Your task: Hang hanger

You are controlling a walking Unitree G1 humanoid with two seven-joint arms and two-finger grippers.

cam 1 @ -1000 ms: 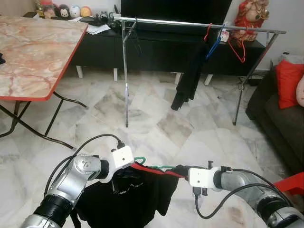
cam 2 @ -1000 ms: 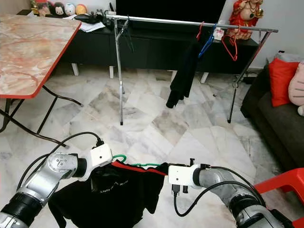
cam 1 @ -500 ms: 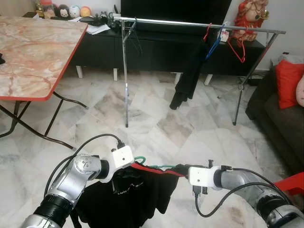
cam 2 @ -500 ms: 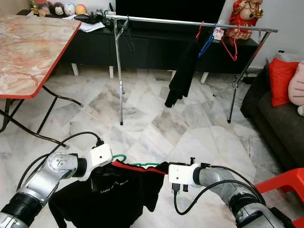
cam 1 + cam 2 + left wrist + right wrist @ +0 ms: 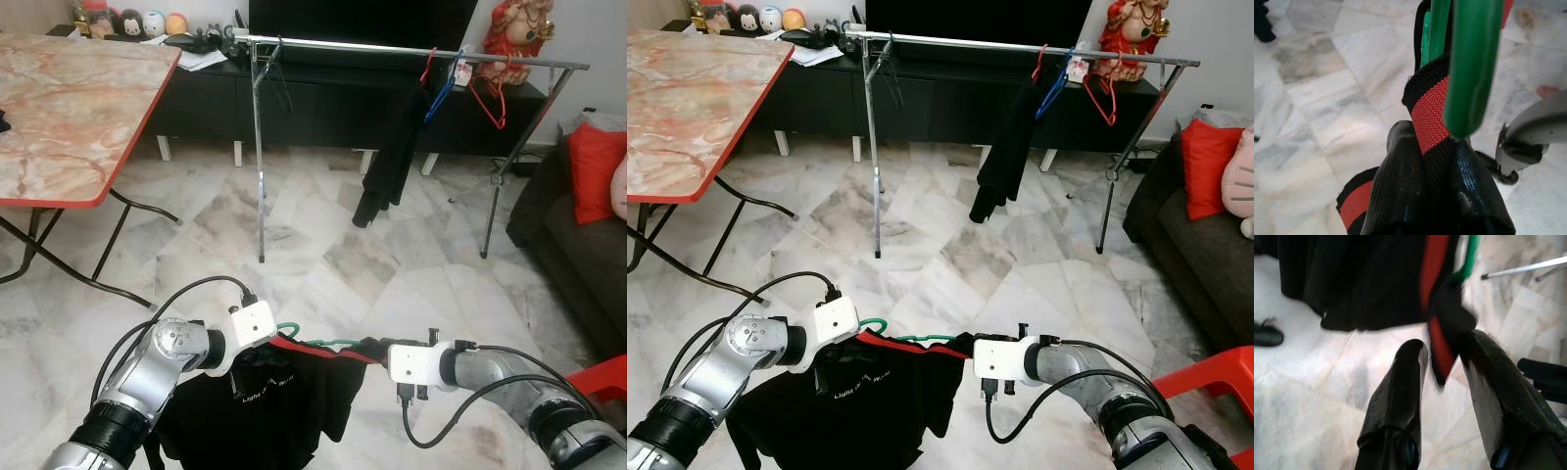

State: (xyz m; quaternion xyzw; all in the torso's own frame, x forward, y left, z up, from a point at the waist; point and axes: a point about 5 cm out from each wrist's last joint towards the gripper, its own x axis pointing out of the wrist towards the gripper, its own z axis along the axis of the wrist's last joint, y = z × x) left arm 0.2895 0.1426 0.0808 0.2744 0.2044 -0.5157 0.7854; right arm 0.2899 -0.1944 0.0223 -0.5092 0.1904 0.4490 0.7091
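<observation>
A black shirt with red-trimmed collar hangs on a green hanger low in front of me, over the marble floor. In the left wrist view my left gripper is shut on the red-and-black collar band, and the green hanger hook stands just beside its fingers. My right gripper is open at the shirt's other shoulder; a blurred flap of red-trimmed fabric sits in the gap between its spread fingers. Whether that flap touches them I cannot tell. The metal clothes rack stands well ahead.
On the rack hang a black garment, a blue hanger and a red hanger. A marble-top folding table stands at the left. A dark sofa with a red cushion and a red seat are at the right.
</observation>
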